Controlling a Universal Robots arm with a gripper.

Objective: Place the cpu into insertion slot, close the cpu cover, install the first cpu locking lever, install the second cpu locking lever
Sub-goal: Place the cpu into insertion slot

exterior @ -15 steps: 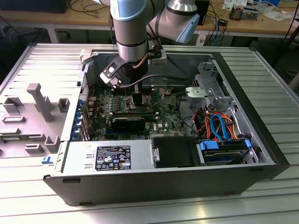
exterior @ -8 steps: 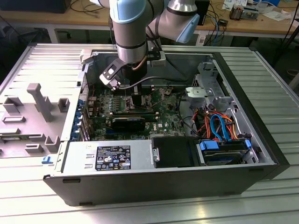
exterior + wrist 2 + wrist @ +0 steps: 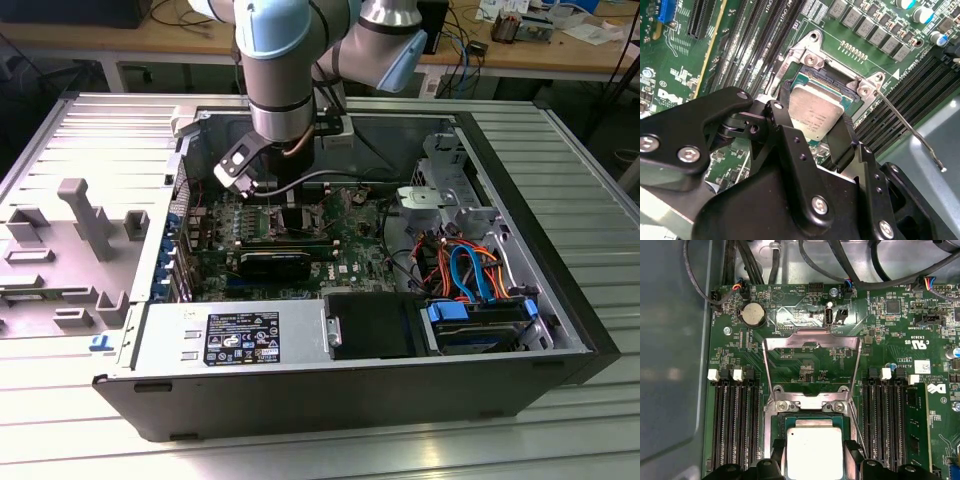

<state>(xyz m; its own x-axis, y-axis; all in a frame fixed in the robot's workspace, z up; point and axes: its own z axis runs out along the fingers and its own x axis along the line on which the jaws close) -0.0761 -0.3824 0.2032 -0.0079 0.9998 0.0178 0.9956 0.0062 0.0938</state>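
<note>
The tool (image 3: 815, 134) was clamped on the cpu (image 3: 816, 111), its fingers (image 3: 777, 450) against two opposite edges. The cpu was held just above the insertion slot (image 3: 812, 416), and the cpu cover (image 3: 812, 342) stood swung open beside that slot.

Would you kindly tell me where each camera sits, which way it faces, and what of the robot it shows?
Exterior view: off the arm, looking down into the open computer case; the arm reaches in.
Second wrist view: on the arm, looking slantwise past the black end effector at the cpu.
First wrist view: on the arm, looking straight down on cpu, open cpu cover and end effector.
Shared: both wrist views show the cpu at the insertion slot.
</note>
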